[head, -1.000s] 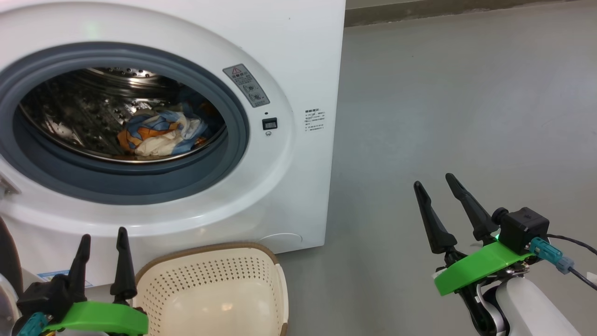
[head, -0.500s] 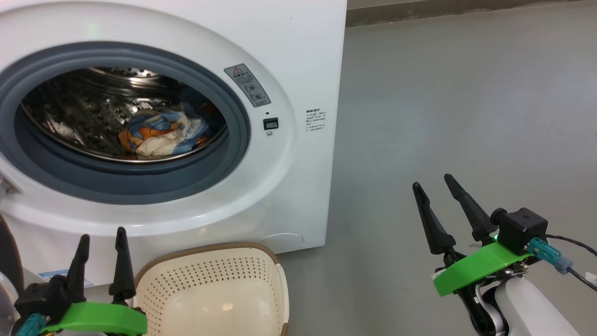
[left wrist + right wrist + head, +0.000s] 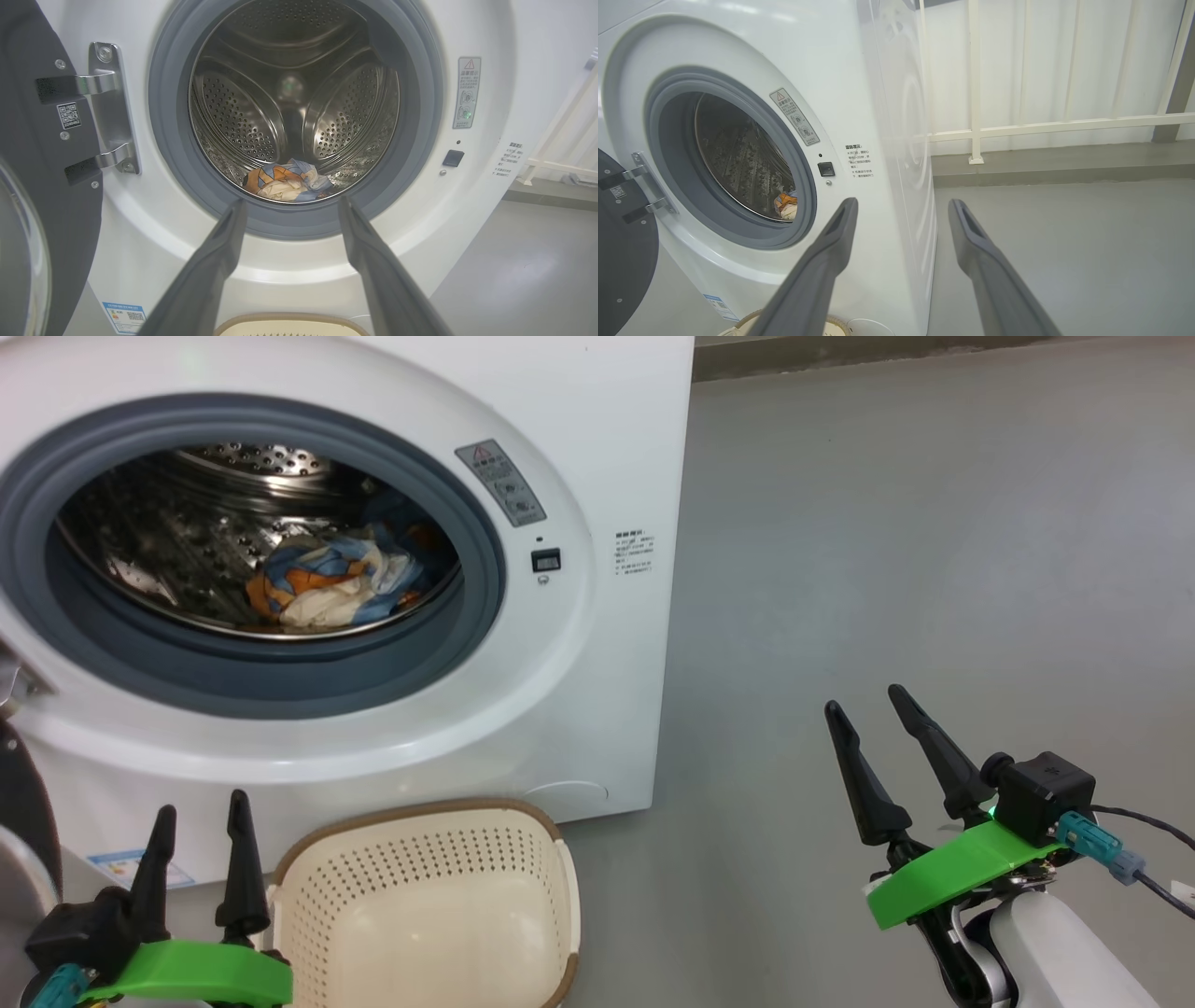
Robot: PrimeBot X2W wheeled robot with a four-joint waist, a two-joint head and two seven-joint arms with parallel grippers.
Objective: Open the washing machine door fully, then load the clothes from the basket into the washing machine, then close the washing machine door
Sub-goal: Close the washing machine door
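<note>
One washing machine [image 3: 607, 429], one washing machine door [image 3: 28, 186], one basket [image 3: 420, 905], one bundle of clothes [image 3: 327, 583]; the separate pieces can't be counted. Two claws.

The left claw [image 3: 203, 805] is at near left and the right claw [image 3: 865, 702] at near right. Each has two long dark tapered fingers on a green plastic mount. Both are spread wide, holding nothing and touching nothing.

The machine is a white glossy box at far left, with a round opening ringed by a grey rubber gasket [image 3: 467, 523]. The steel drum [image 3: 243, 116] is perforated, with raised ribs. The clothes lie crumpled on the drum bottom, near its front lip: light blue, orange and cream fabric.

The door is swung open to the left of the opening. Its dark inner face shows, hung on one metal hinge plate [image 3: 110, 107] with two arms. Part of the glass bowl shows at the left edge of the left wrist view.

The basket is cream perforated plastic with rounded corners and a brown rim. It stands on the floor [image 3: 934, 569] just in front of the machine, below the opening, right of the left claw, its smooth bottom showing.

One grey warning sticker [image 3: 499, 481] and one small black square latch socket [image 3: 546, 560] sit right of the opening. One blue label sticker [image 3: 140, 868] is low on the machine's front.

The floor is smooth matte grey. A white railing [image 3: 1041, 126] against a pale wall stands far right, behind the machine.
</note>
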